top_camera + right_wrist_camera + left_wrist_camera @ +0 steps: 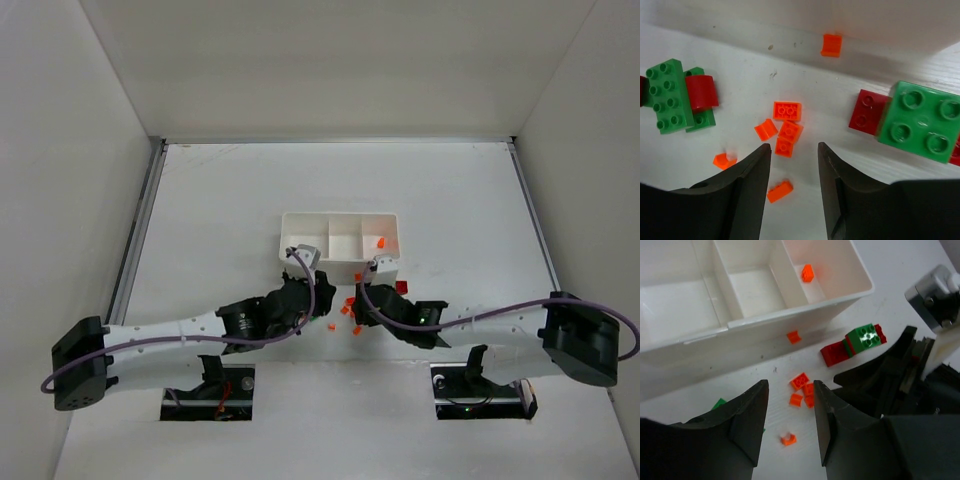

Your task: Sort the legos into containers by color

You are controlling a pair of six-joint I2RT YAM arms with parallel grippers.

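1. While both arms reach toward the white tray [345,240], we see the left gripper [318,290] and the right gripper [362,305] over the table [220,200], just off the tray's near wall.
2. We find the left gripper [790,385] released, its fingers spread and holding nothing.
3. We find the right gripper [794,147] released too, with nothing between its fingers.
4. One orange piece [807,273] lies inside the tray's right-end compartment.
5. Another orange bit [793,336] sits on the table outside the tray, just beside its near wall.
6. A cluster of tiny orange pieces [787,111] lies loose a little farther from that wall, framed by the fingertips in both wrist views.
7. A green square brick [920,120] sits on a red brick [867,112] near the tray's right near corner.
8. A long green brick [666,95] touching a red curved piece [702,92] lies off the near wall, toward the tray's left end.
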